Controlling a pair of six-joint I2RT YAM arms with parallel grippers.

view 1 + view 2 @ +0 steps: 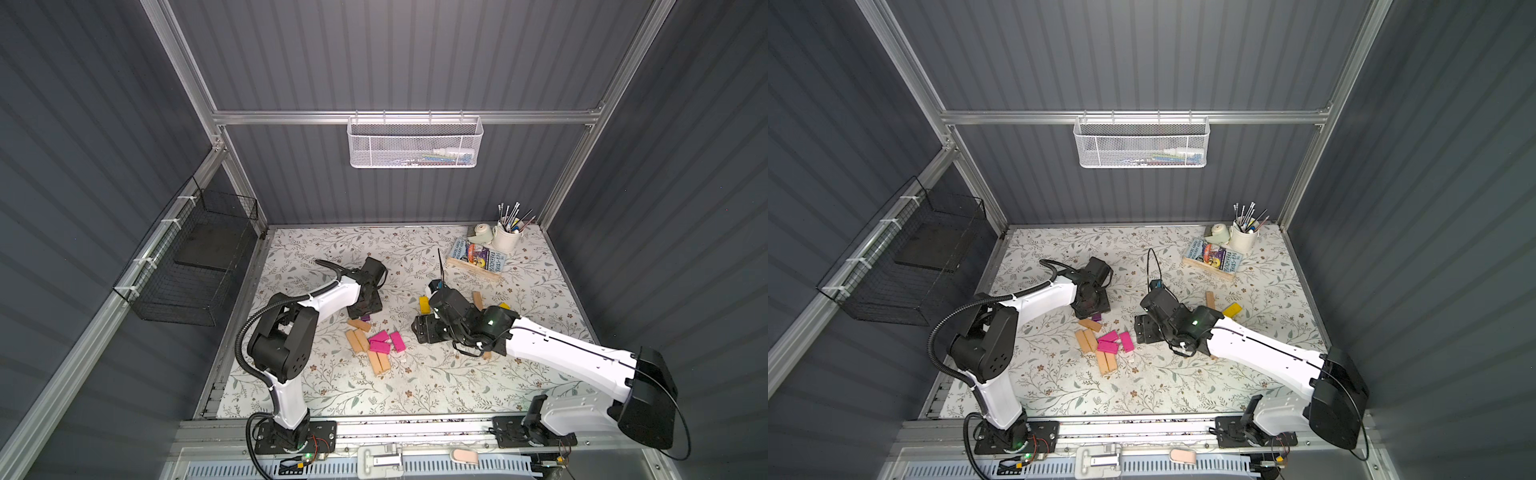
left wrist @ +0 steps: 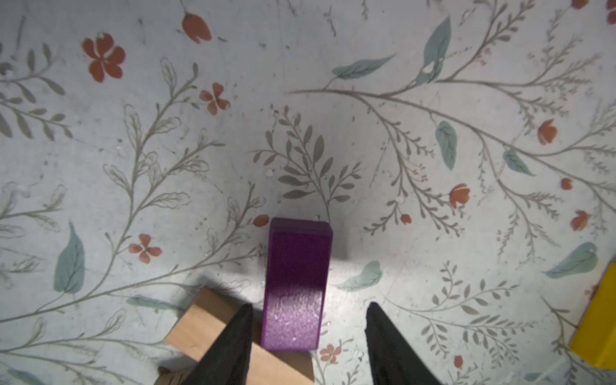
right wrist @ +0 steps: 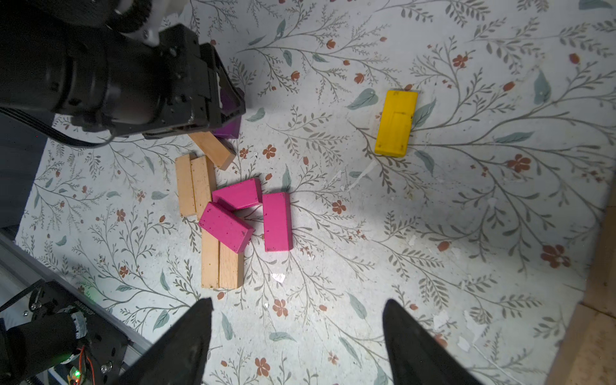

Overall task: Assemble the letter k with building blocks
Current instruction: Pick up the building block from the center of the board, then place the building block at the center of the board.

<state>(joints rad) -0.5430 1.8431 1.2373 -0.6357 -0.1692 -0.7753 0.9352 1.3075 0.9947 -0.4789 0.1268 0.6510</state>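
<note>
Left gripper (image 2: 308, 305) stands part open astride the purple block (image 2: 295, 283), gripping nothing. The block lies mid-table at the cluster's far edge, touching a tan block (image 2: 206, 320). Right gripper (image 3: 296, 305) hangs wide, empty. Risk: one left jaw overlaps the tan block, so closing or swinging probably drags both askew.

Near the middle of the tabletop (image 1: 415, 395) a cluster of building blocks (image 1: 374, 343) is gathered. Within it, a left pair (image 3: 192, 186) is laid side by side, a front pair (image 3: 222, 263) likewise, and three more blocks (image 3: 277, 221) are grouped to the right, one resting on the front pair's rear end. Behind the cluster a slanted block (image 3: 216, 150) is laid. A further block (image 2: 295, 283) is seen overlapping it from behind, flanked but untouched by the fingers (image 2: 238, 336) of the left gripper (image 2: 309, 305). A lone block (image 3: 396, 123) is set well apart to the right. A book tray (image 1: 473, 268) is placed in the rear right corner, with a cup (image 1: 505, 239) behind it.
</note>
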